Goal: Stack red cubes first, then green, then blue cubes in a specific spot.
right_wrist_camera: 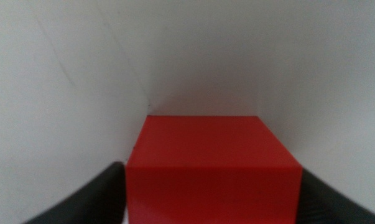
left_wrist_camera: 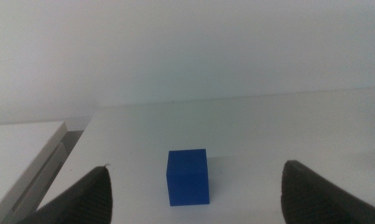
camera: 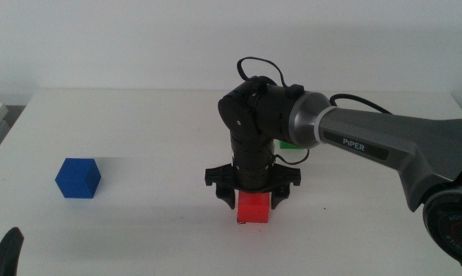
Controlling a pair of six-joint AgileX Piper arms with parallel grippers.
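The red cube (camera: 254,208) sits on the white table near the middle front, and it fills the lower middle of the right wrist view (right_wrist_camera: 212,168). My right gripper (camera: 253,198) reaches straight down over it, jaws opening at its two sides. A tiny black pen mark (camera: 238,223) shows at the cube's front left corner; the rest of the marked spot is hidden. The green cube (camera: 287,143) peeks out behind the right arm. The blue cube (camera: 78,178) stands at the left, also in the left wrist view (left_wrist_camera: 188,177). My left gripper (left_wrist_camera: 196,169) waits open at the bottom left edge, short of the blue cube.
The right arm (camera: 384,146) stretches across the right half of the table. A white tray or board (left_wrist_camera: 25,168) lies off the table's left edge. The table's far edge meets a white wall.
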